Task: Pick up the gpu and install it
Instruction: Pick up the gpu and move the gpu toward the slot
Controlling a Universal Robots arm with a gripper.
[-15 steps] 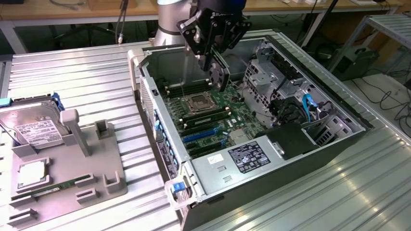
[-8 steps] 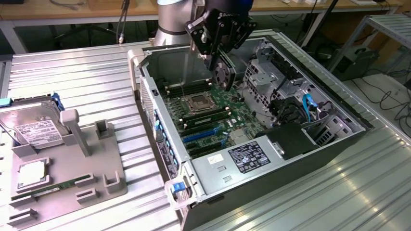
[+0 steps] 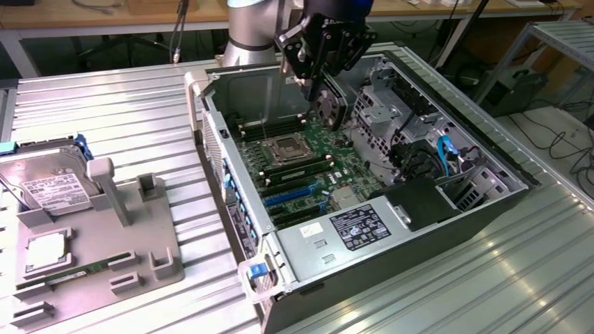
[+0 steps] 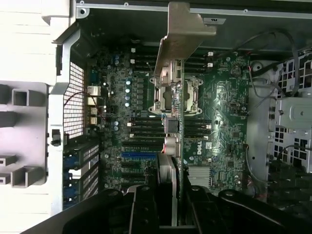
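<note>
Ribbed metal bench (image 3: 121,111), open computer case (image 3: 492,202): gpu picked up, not yet installed.

Exterior view: my claw (image 3: 320,78) hangs over the case, jaws partly closed and clamped on the gpu (image 3: 329,108). The card hangs on edge above the motherboard (image 3: 311,163), clear of it as far as I can judge. The blue expansion slots (image 3: 286,198) nearer the camera appear empty, so pick-up is done and seating remains. Wrist view: the gpu (image 4: 168,165) runs edge-on from between my fingers (image 4: 146,209) out over the processor socket (image 4: 192,97). It is a thin green board with a dark cooler on one face and a silver end bracket (image 4: 183,34) at the far end.
</note>
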